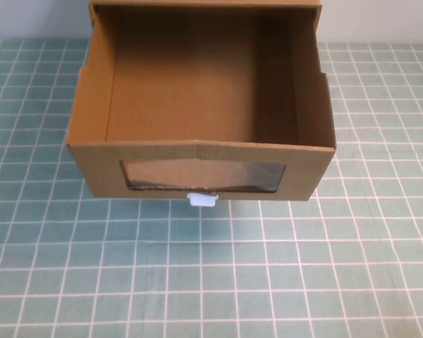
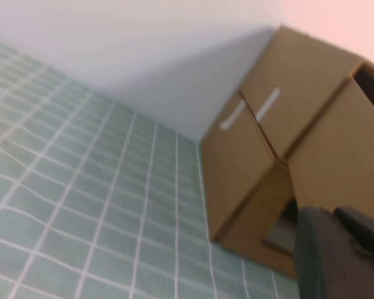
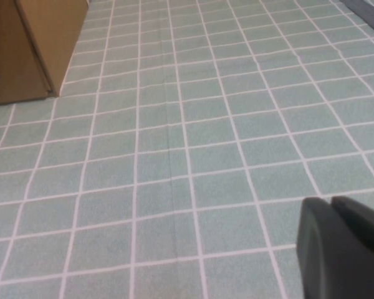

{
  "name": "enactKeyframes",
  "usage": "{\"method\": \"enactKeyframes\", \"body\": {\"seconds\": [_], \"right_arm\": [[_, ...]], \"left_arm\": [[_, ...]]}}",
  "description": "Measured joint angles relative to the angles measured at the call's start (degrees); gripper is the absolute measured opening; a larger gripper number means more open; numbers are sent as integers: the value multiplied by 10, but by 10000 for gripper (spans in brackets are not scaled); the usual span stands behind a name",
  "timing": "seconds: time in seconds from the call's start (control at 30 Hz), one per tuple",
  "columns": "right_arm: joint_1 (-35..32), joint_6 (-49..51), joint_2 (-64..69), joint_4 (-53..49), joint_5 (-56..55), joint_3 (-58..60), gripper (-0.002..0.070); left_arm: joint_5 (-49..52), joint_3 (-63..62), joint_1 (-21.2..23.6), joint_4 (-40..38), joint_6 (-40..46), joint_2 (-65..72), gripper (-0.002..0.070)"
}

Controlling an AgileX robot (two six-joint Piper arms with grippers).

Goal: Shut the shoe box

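Observation:
The brown cardboard shoe box (image 1: 84, 105) stands at the back middle of the table. Its drawer is pulled out toward me and is empty inside. The front has a clear window (image 1: 203, 174) with a small white pull tab (image 1: 201, 200) just below it. Neither arm shows in the high view. In the left wrist view my left gripper (image 2: 333, 215) is shut and empty, off the box's (image 2: 255, 156) left side. In the right wrist view my right gripper (image 3: 330, 202) is shut and empty above the mat, with a box corner (image 3: 31, 50) well away from it.
A green mat with a white grid (image 1: 211, 274) covers the table in front of and beside the box. A pale wall (image 2: 143, 56) stands behind the box.

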Motion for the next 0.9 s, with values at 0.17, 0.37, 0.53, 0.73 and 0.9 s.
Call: {"method": "enactKeyframes", "body": {"seconds": [0.17, 0.37, 0.53, 0.73, 0.9], "right_arm": [[0, 0, 0, 0, 0, 0, -12], [0, 0, 0, 0, 0, 0, -12], [0, 0, 0, 0, 0, 0, -12], [0, 0, 0, 0, 0, 0, -12], [0, 0, 0, 0, 0, 0, -12]], "left_arm": [[160, -173, 0, 0, 72, 141, -5], [302, -409, 0, -18, 219, 377, -5], [335, -595, 0, -79, 345, 551, -5], [390, -811, 0, -179, 453, 747, -5], [411, -958, -8, -225, 492, 883, -5]]}}
